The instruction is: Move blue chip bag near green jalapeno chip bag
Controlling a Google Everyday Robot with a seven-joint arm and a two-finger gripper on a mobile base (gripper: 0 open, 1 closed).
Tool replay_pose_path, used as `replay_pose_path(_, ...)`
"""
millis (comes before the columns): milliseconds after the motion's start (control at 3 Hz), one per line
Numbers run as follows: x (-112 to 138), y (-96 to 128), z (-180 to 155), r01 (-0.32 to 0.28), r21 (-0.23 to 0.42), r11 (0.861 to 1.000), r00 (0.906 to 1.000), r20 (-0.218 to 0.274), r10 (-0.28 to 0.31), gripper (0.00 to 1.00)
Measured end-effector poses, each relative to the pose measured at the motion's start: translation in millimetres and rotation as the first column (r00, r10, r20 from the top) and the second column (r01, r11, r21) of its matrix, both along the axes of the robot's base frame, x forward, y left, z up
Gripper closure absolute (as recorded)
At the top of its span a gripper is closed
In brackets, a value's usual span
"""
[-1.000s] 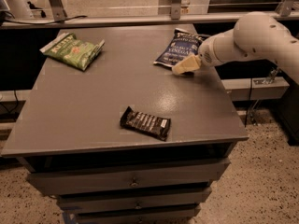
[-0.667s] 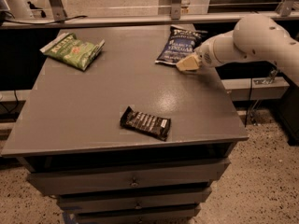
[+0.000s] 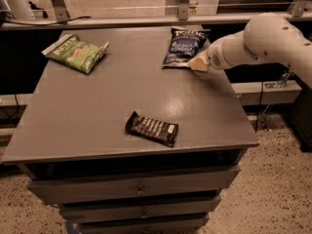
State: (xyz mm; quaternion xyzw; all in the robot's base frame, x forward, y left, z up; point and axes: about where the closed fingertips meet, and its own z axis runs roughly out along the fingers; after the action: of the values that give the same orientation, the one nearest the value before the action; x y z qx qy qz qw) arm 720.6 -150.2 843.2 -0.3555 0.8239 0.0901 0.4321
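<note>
Gripper [image 3: 198, 62] shifted, perhaps touching rear-pointing blue chip bag [image 3: 183, 47].

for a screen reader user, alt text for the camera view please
A robot arm reaches in from the right, its end effector at the near right corner of a blue chip bag at the back of a grey table. A green jalapeno chip bag lies at the far left corner, and a black candy bar wrapper near the front edge.

We logged the blue chip bag [image 3: 181, 48], navy with white lettering, flat at the far right of the table [image 3: 97, 106]. The green jalapeno chip bag [image 3: 75, 52] lay flat far left, well apart. The gripper [image 3: 199, 62] rested at the blue bag's near corner.
</note>
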Motion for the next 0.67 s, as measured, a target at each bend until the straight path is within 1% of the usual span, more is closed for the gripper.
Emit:
replay_pose_path(333,-3,11,18,-0.031,0.008,0.999,0.9991,0.030,0.031,1.00)
replay_pose_path(667,-9,33,47,-0.082,0.027,0.996,0.9940,0.075,0.080,1.00)
